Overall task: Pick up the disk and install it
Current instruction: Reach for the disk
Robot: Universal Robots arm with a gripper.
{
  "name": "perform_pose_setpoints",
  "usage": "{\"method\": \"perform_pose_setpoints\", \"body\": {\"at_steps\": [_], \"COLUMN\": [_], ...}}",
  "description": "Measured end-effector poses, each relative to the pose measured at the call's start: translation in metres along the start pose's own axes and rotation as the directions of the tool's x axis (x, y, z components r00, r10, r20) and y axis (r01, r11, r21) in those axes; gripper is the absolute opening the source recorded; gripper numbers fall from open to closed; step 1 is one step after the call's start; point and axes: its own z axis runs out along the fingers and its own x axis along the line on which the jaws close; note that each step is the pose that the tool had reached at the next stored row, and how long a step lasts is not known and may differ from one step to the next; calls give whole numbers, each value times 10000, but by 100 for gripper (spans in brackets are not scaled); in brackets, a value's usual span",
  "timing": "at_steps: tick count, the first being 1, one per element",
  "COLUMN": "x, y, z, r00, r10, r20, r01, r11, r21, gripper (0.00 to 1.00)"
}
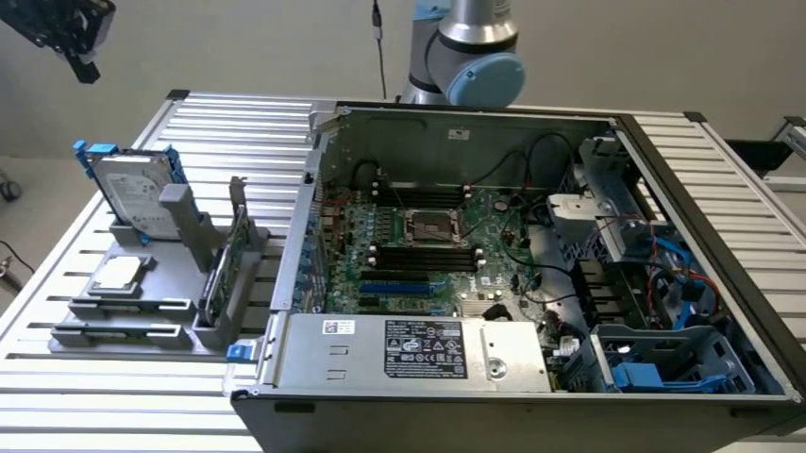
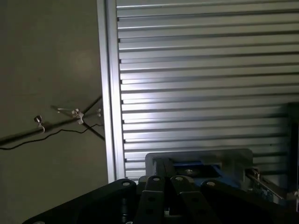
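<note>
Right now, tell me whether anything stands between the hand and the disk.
Nothing visible does. The hand hangs in open air at the exterior view's upper left. The disk stands upright in the grey rack lower down, with its top edge uncovered.

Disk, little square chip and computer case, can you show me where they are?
disk (image 1: pixel 130 193): exterior view, on its white label.
chip (image 1: pixel 116 274): exterior view, on its silver top.
computer case (image 1: pixel 454 132): exterior view, on its far inner wall.
</note>
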Motion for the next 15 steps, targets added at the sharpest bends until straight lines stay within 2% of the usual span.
{"method": "perform_pose_setpoints", "body": {"at_steps": [5,15], "x": [-7,-25], "y": [-143,-263], "z": [0,0], "r00": [10000,9993], "r10": [-45,-376], "r20": [-1,0], "r01": [45,376], "r11": [10000,9993], "r21": [0,1], "gripper": [11,11]}}
